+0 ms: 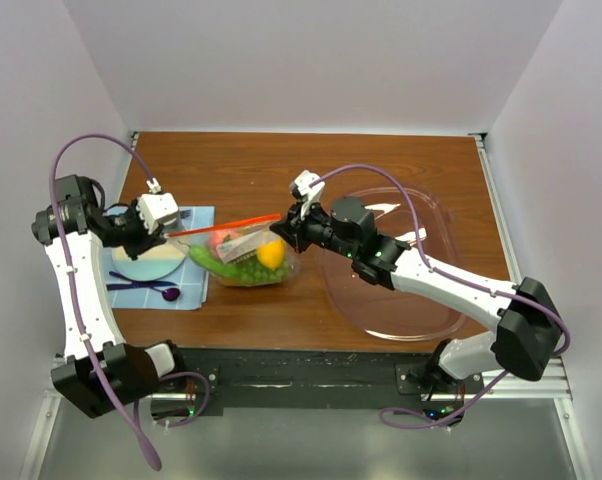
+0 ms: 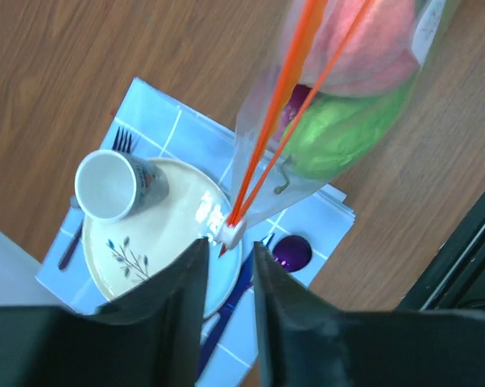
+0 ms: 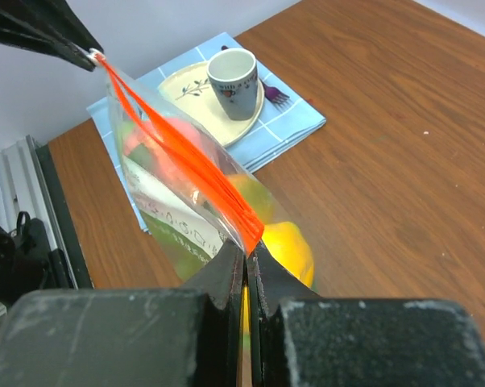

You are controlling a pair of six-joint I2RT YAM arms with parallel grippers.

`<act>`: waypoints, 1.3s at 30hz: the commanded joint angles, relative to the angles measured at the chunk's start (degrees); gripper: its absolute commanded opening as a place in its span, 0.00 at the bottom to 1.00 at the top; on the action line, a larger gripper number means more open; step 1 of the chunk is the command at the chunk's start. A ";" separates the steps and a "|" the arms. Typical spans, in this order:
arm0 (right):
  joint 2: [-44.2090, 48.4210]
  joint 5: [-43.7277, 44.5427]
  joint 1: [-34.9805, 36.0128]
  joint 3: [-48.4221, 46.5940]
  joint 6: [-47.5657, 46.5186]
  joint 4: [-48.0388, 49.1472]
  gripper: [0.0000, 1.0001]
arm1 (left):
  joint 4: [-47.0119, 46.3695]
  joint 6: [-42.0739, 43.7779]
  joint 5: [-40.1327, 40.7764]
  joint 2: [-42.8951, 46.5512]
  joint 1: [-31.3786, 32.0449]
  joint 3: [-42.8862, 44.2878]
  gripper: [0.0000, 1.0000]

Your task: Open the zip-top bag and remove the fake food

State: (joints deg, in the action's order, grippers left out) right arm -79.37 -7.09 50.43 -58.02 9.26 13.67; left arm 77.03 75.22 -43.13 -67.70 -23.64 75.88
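While the zip-top bag (image 1: 243, 252) stretches taut over the table (image 1: 381, 165), my left fingers (image 2: 172, 306) open around its slider end and my right fingers (image 3: 224, 278) clamp the opposite corner. Thin, slippery film sags under the fake food (image 1: 270, 254), so I'd hold the stiffer zip strip (image 3: 186, 161).

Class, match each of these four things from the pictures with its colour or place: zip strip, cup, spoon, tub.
1 zip strip
2 cup
3 spoon
4 tub

A standing on the plate
B orange
C clear, on the table's right side
D purple, on the blue cloth

Pairs: 1-B, 2-A, 3-D, 4-C
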 commanded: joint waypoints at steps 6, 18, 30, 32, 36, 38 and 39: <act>1.76 -5.82 -1.30 2.29 0.50 2.68 0.00 | -1.62 -12.81 -12.48 10.84 8.16 -1.17 1.00; 6.59 -3.55 4.06 8.00 -0.29 -1.63 0.00 | -5.13 -11.50 -13.39 4.51 11.41 -7.31 0.86; 11.88 -1.08 4.67 15.22 1.90 -1.80 0.00 | -5.22 -12.72 -13.03 6.00 17.13 -12.07 0.43; 11.61 -1.69 4.76 15.04 2.08 -2.16 0.00 | -6.45 -14.13 -13.03 5.56 17.40 -12.24 0.31; 11.52 -1.96 5.11 14.69 2.43 -2.95 0.05 | -9.88 -17.64 -12.59 5.83 18.62 -13.38 0.18; 11.78 -1.96 5.46 13.47 2.61 -3.91 0.08 | -12.77 -20.27 -11.89 6.35 19.85 -14.00 0.18; 12.05 -1.87 5.99 12.76 2.87 -4.52 0.09 | -13.74 -21.25 -10.84 6.88 20.29 -14.78 0.17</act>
State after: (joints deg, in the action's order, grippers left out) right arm -68.27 -9.50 55.22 -42.30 11.05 10.28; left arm 69.34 59.24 -54.83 -62.04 -5.17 62.96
